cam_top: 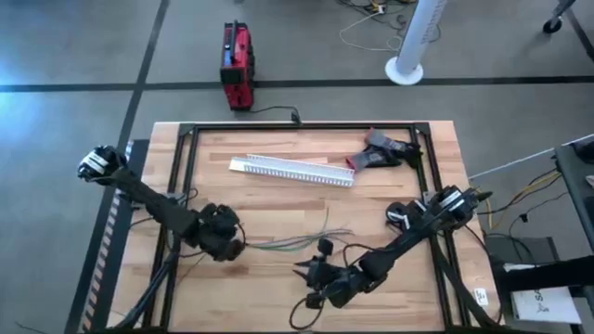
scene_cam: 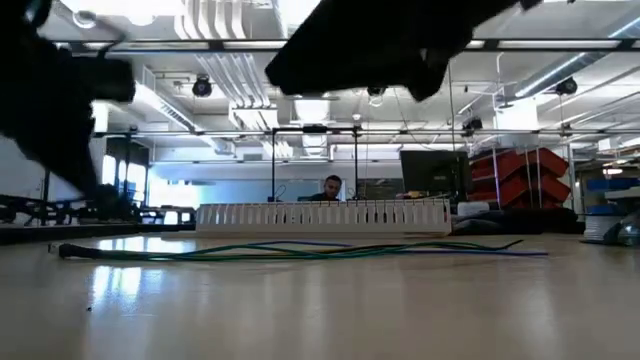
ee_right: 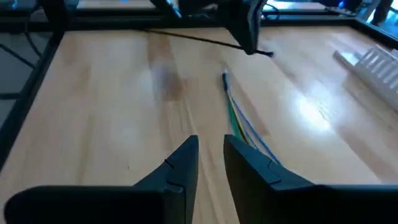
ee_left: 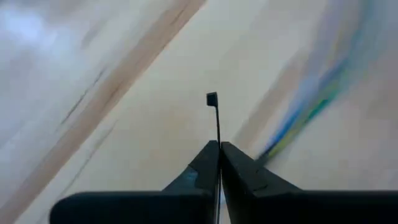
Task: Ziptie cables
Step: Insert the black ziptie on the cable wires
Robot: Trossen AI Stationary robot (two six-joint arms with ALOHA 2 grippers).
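Two dark robot arms reach over a wooden table (cam_top: pixel 278 204), where the cables (cam_top: pixel 306 239), a loose bundle of thin green, blue and pale wires, lie flat near the middle, between the two end effectors. The left end effector (cam_top: pixel 239 247), toward the table's left edge, has its fingers pressed together on the ziptie (ee_left: pixel 216 121), a thin black strip that stands out past the fingertips with its small square head at the far end, above bare wood just beside the cables' end. The right end effector (cam_top: pixel 302 271), near the front edge, is slightly parted and holds nothing, pointing toward the cables. A long white slotted channel (cam_top: pixel 292 170) lies toward the back edge, clear of both arms, with a pair of dark gloves with red on them (cam_top: pixel 379 153) near the back right corner. A person (scene_cam: pixel 331 187) sits in the room beyond.
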